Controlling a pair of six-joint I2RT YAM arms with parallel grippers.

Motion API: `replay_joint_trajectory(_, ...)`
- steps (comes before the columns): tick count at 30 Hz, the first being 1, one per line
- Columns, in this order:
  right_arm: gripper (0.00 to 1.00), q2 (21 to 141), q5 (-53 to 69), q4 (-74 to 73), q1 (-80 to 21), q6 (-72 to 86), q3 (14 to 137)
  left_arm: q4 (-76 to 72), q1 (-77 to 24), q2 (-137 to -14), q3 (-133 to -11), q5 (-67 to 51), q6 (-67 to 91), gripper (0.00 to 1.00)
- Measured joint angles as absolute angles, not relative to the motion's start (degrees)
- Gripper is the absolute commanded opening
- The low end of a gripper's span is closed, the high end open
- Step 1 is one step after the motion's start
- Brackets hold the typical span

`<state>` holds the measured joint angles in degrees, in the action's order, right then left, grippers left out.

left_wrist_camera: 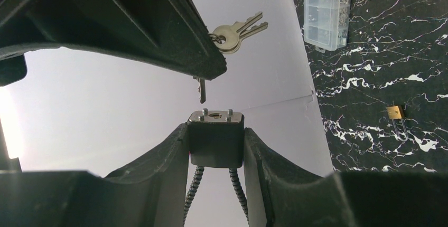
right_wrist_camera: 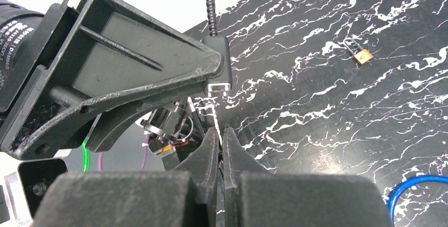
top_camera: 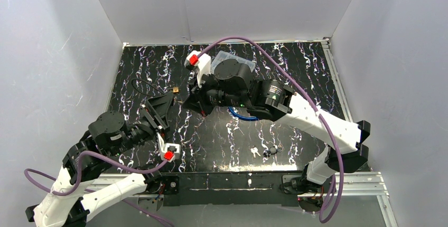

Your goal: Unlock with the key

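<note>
- While left gripper (left_wrist_camera: 215, 132) clamps the black cable padlock (left_wrist_camera: 216, 150), its keyhole (left_wrist_camera: 215, 115) sits at the fingertips.
- Right gripper (right_wrist_camera: 222, 137) pinches silver key (left_wrist_camera: 202, 91), tip seemingly just off keyhole.

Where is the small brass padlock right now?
Top view: the brass padlock lies on the table, left of centre towards the back, left of the clear box.

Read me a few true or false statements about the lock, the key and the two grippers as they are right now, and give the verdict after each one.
The left gripper holds the black cable lock. True.
The key is already in the keyhole. False: its tip is just short of the lock's top face, not inserted.
The right gripper is open and empty. False: it is shut on the key.
A small brass padlock lies on the table. True.
</note>
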<state>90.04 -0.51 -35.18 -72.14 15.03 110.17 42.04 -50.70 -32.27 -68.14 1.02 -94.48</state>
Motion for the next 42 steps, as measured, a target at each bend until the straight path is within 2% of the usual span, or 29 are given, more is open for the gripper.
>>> replay_joint_trajectory(42, 0.01, 91.7, -2.5, -32.4, -72.1, 15.2, 110.0, 40.3, -50.4, -32.6, -68.2, 1.2, -94.7, 0.0)
